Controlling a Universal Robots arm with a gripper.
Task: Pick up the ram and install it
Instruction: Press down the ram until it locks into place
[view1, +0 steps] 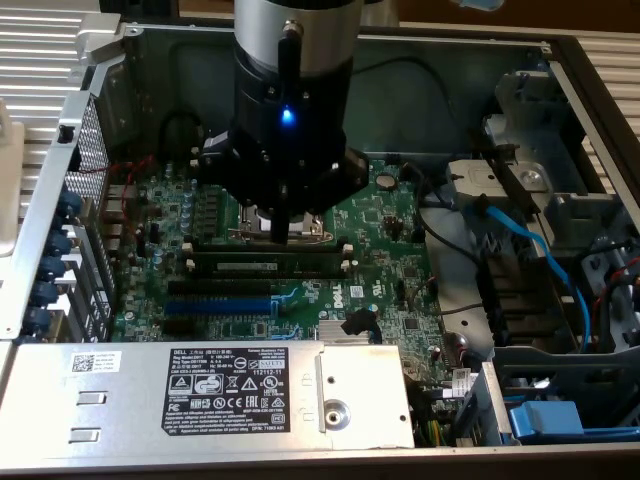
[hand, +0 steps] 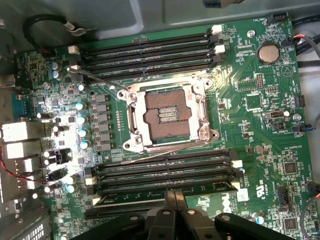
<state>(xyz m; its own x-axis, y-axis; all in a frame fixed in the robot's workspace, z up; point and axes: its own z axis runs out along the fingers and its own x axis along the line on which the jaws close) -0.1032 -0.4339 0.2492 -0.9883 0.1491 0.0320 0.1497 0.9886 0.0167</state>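
**RAM Seated Among the Slots**

The long, thin dark-green ram stick (view1: 268, 266) lies in a black slot on the green motherboard (view1: 380, 215), just beside the silver processor socket (hand: 167, 116). Directly above it the black pincer (hand: 172, 202) stands closed, fingers together, holding nothing.

We note a ribbed pale surface (view1: 40, 45) around the open metal case (view1: 450, 50). Light is even, glaring on the board (hand: 220, 80).
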